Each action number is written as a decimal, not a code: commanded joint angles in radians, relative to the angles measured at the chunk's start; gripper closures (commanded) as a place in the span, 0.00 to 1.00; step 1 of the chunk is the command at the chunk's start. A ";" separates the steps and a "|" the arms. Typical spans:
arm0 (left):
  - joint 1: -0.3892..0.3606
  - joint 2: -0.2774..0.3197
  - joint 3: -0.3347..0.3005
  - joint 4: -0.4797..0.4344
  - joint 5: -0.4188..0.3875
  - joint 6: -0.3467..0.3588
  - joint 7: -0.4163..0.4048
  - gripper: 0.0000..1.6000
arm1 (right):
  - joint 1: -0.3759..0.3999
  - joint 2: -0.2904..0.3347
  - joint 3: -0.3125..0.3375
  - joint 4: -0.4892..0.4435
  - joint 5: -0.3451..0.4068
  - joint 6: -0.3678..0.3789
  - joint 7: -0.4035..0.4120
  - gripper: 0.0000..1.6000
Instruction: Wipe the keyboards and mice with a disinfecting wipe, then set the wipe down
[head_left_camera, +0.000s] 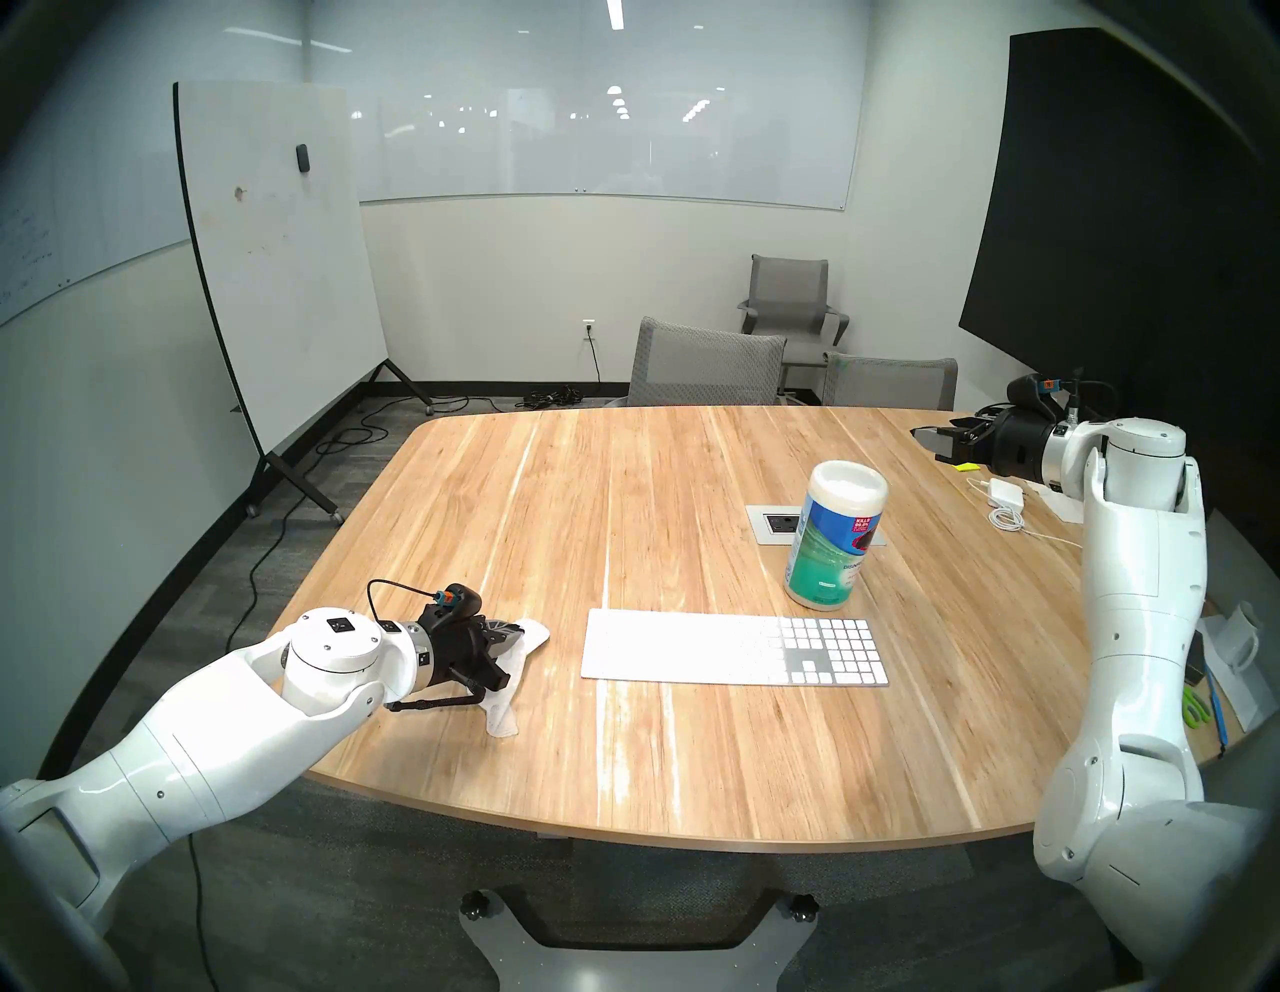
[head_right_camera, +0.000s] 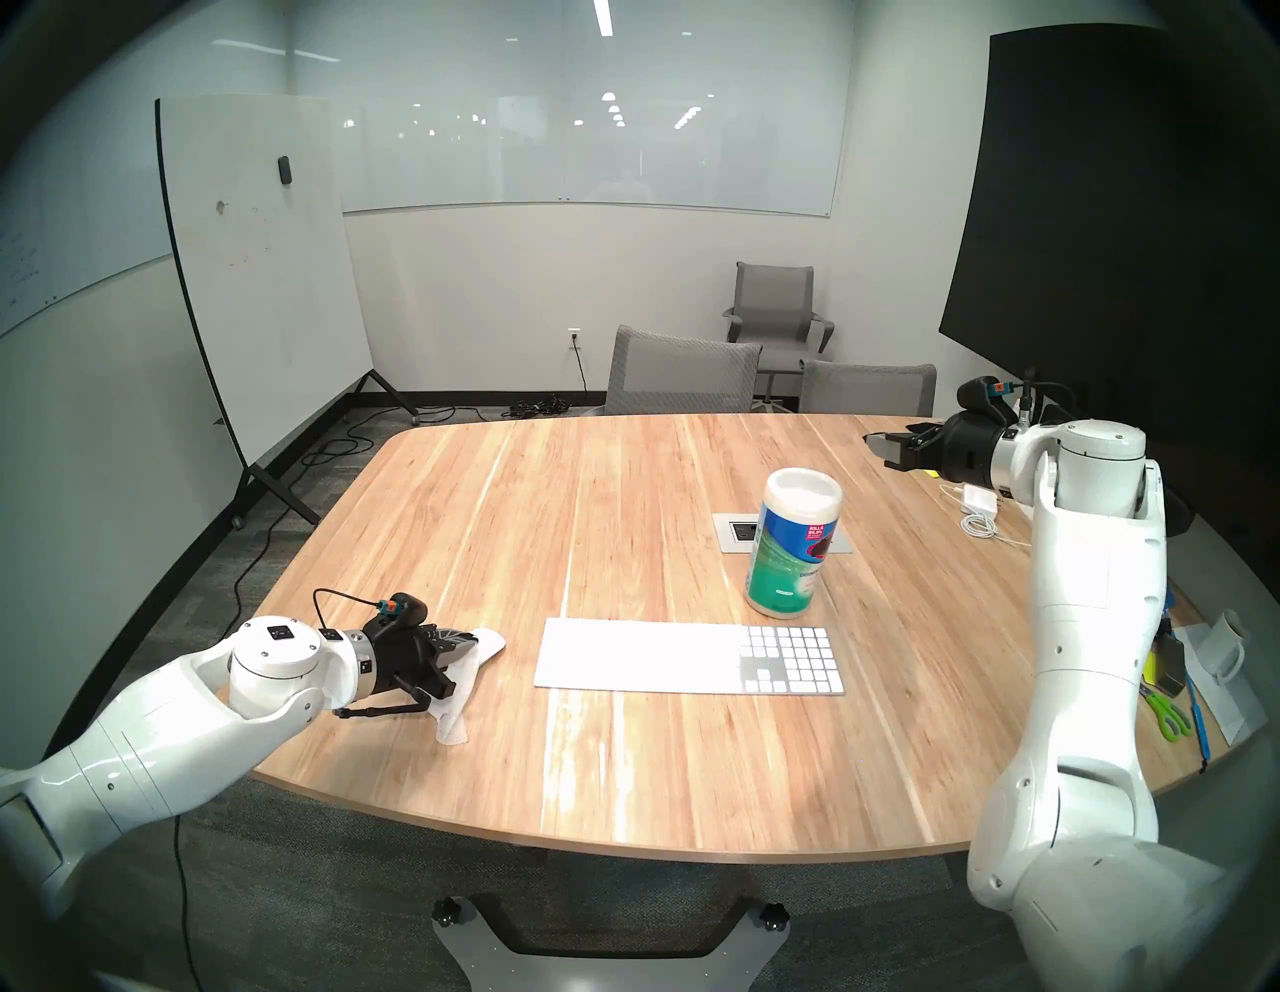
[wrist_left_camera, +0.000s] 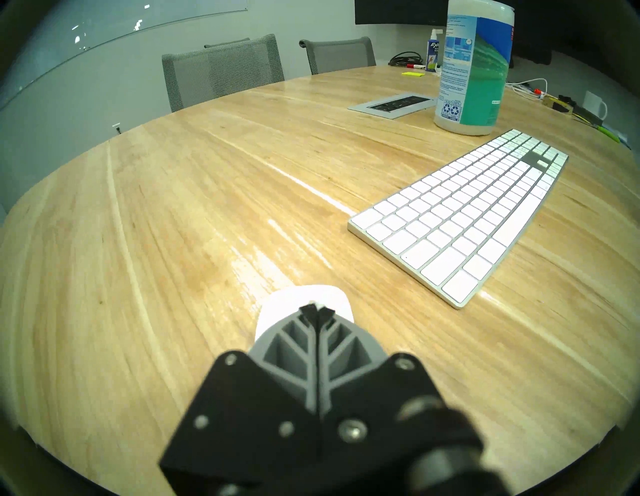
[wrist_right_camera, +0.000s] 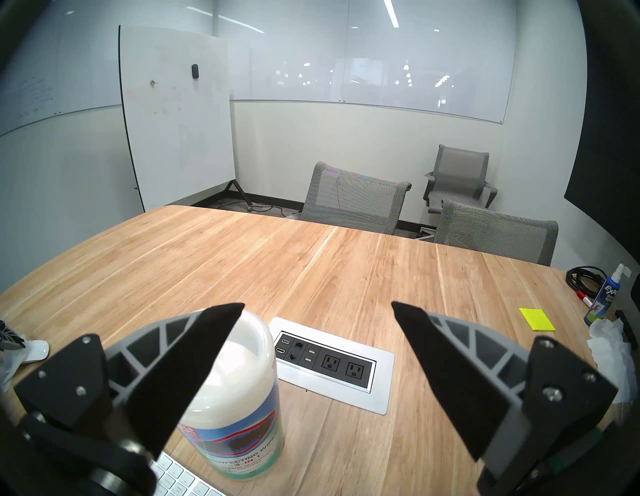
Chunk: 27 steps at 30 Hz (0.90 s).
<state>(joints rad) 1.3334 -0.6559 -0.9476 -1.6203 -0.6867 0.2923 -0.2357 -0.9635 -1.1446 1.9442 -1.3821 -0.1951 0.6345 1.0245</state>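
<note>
The white keyboard lies flat near the table's front, its number pad to the right. To its left my left gripper is shut on the disinfecting wipe. The wipe drapes under the fingers onto the wood. The glossy white mouse sits directly under the fingertips, partly covered. My right gripper hangs open and empty over the table's far right.
A blue-green wipes canister stands behind the keyboard's right end. Behind it is a recessed outlet panel. A power adapter with cable, a mug, scissors and a spray bottle crowd the right edge. Chairs line the far side.
</note>
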 joint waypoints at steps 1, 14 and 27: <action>-0.041 -0.020 -0.001 -0.010 0.013 0.015 0.009 1.00 | 0.017 0.001 -0.001 -0.020 0.002 -0.001 -0.002 0.00; -0.111 -0.100 0.028 0.095 0.052 0.021 -0.015 1.00 | 0.017 0.001 -0.001 -0.019 0.002 -0.001 -0.001 0.00; -0.193 -0.178 0.047 0.141 0.089 0.052 -0.035 1.00 | 0.018 0.002 -0.001 -0.019 0.002 -0.002 -0.001 0.00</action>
<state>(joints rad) 1.2098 -0.7792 -0.9021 -1.4806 -0.6062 0.3309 -0.2679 -0.9635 -1.1446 1.9442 -1.3821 -0.1951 0.6343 1.0245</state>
